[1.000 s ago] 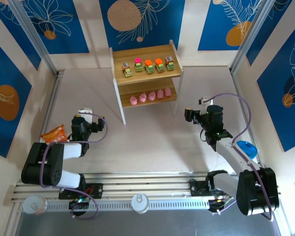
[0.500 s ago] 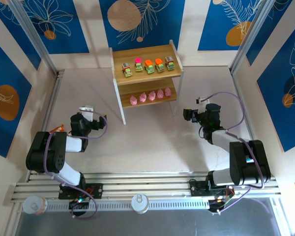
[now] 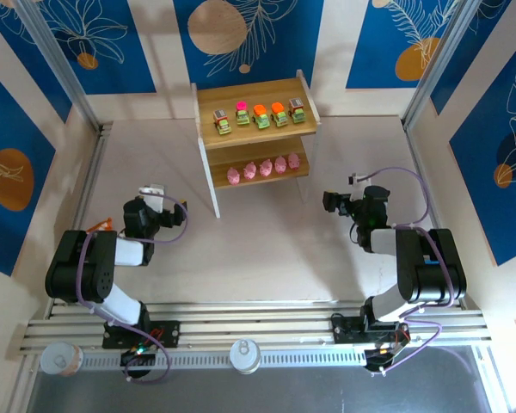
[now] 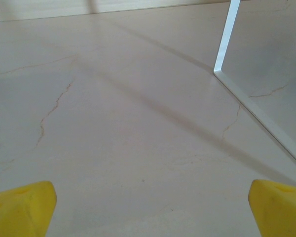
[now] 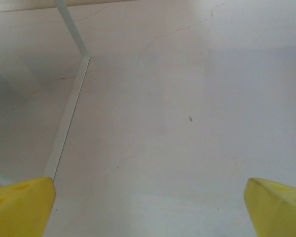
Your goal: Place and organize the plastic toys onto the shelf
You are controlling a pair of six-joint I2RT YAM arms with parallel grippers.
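The shelf (image 3: 256, 129) stands at the back centre of the table. Several yellow-green cars (image 3: 260, 115) sit in a row on its top board, and several pink figurines (image 3: 263, 169) line its lower board. My left gripper (image 3: 156, 194) rests low at the left, in front of the shelf, open; its yellow fingertips (image 4: 20, 207) stand wide apart over bare table, facing a white shelf leg (image 4: 227, 34). My right gripper (image 3: 331, 203) is low at the right, also open, with yellow fingertips (image 5: 278, 203) spread and nothing between them, near another shelf leg (image 5: 71, 29).
A corner of the orange snack bag (image 3: 101, 225) peeks out beside the left arm. Both arms are folded back over their bases by the metal rail (image 3: 258, 331). Walls with aluminium posts close in the table on three sides.
Both arms have folded back toward their bases. The left arm now covers most of the snack bag, the right arm hides the blue bowl, and the right gripper came down slightly.
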